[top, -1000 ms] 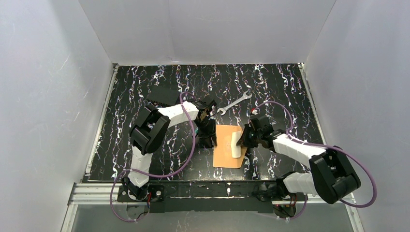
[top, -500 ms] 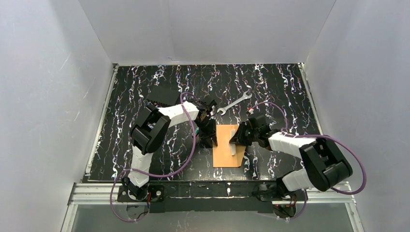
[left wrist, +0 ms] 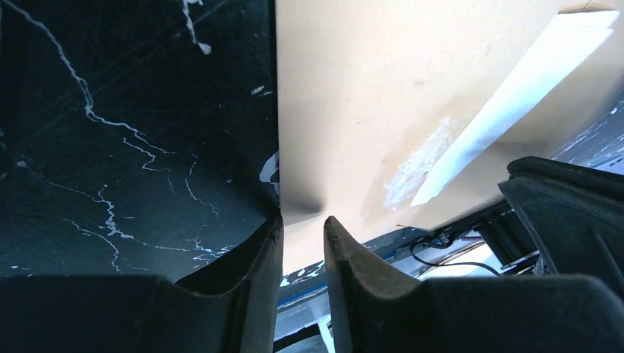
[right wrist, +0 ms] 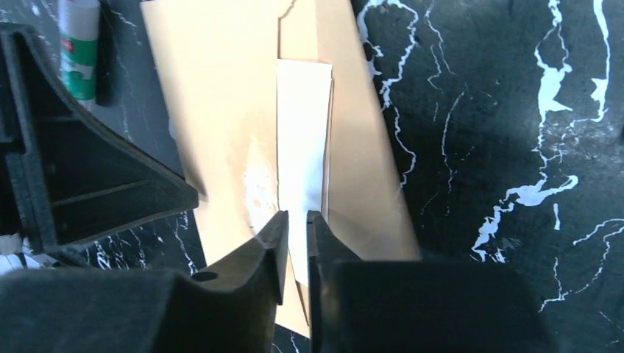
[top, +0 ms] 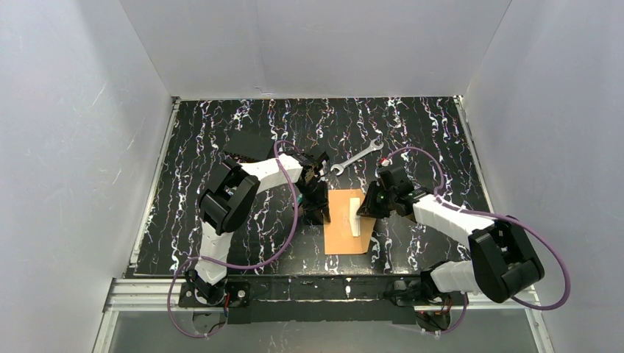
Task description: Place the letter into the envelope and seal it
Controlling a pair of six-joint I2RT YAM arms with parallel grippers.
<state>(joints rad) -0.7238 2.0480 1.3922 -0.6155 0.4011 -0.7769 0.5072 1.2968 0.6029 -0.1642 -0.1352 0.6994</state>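
Note:
The orange-brown envelope [top: 346, 224] lies flat on the black marbled table. It also shows in the left wrist view [left wrist: 368, 95] and the right wrist view [right wrist: 213, 103]. The letter shows only as a narrow white strip [top: 355, 215] sticking out along the envelope's right part, beside the flap [right wrist: 368, 162]. No printed border is visible on it. My right gripper [top: 368, 203] is over the envelope's right edge, its jaws nearly together with the white strip [right wrist: 302, 147] running between them. My left gripper [top: 318, 213] stands at the envelope's left edge, jaws close together, tips [left wrist: 298, 220] at that edge.
A silver wrench [top: 357, 156] lies behind the envelope. A flat black rectangular object [top: 246, 142] lies at the back left. A green-and-white glue stick [right wrist: 77, 48] lies beside the left gripper. White walls enclose the table on three sides.
The white letter strip stood curled up over the envelope and now lies flatter and narrower. My right gripper pushed left, then drew back up and to the right. The left arm stayed put.

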